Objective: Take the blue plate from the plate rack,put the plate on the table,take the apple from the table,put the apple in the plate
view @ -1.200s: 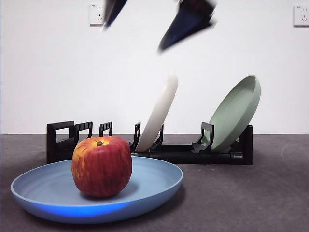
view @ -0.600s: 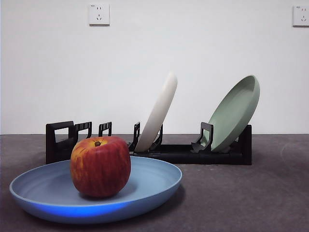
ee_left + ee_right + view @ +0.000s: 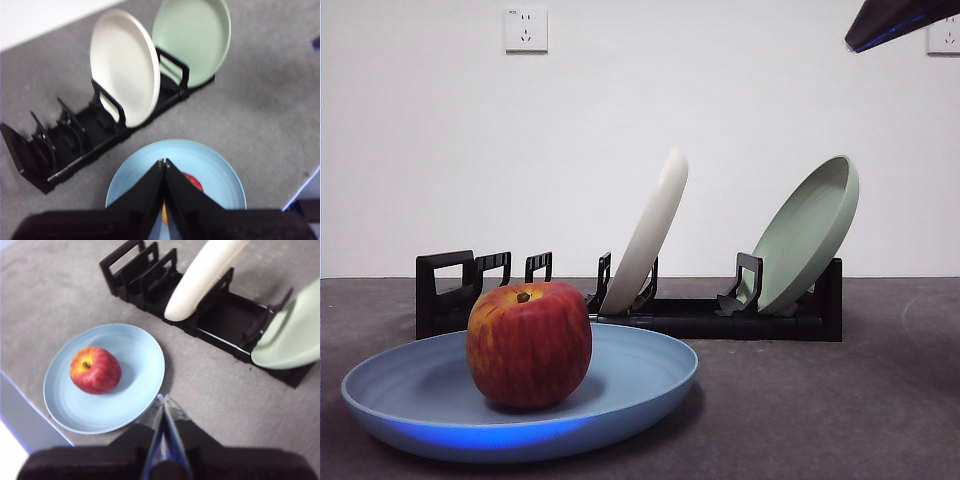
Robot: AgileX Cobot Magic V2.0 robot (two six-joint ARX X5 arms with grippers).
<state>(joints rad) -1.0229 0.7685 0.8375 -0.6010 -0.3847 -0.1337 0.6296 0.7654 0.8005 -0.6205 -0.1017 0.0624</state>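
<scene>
**A:** Where were the grippers at that moment?

**B:** Both were up in the air and holding nothing. The left gripper point(image 3: 163, 162) had its jaws pressed together, tips touching, and hung high above the blue plate point(image 3: 215, 165). The right gripper point(image 3: 163, 399) was closed too, its tips over bare table point(image 3: 60, 285) well to the right of the plate. In the front view only a dark tip point(image 3: 900, 20) showed at a top corner; I couldn't say from that view alone which arm it belonged to.

**A:** And the apple?

**B:** The apple point(image 3: 529, 345) sat upright inside the blue plate point(image 3: 640, 375), stem up, a little off the plate's middle. The plate lay flat on the table point(image 3: 820, 400), in front of the plate rack point(image 3: 630, 310), near it but not touching.

**A:** What was left in the rack?

**B:** A cream plate point(image 3: 647, 235) leaned in a middle slot, and a pale green plate point(image 3: 807, 235) leaned at the far end. The other slots were vacant.

**A:** So what did the step call for?

**B:** By my reading the task looked done: plate out and down, apple in it. The only care left was in pulling the arms away. I judged they should lift straight up and clear, staying off the leaning plates, which could tip if brushed. The apple, being round and glossy, could roll if the plate were bumped.
</scene>
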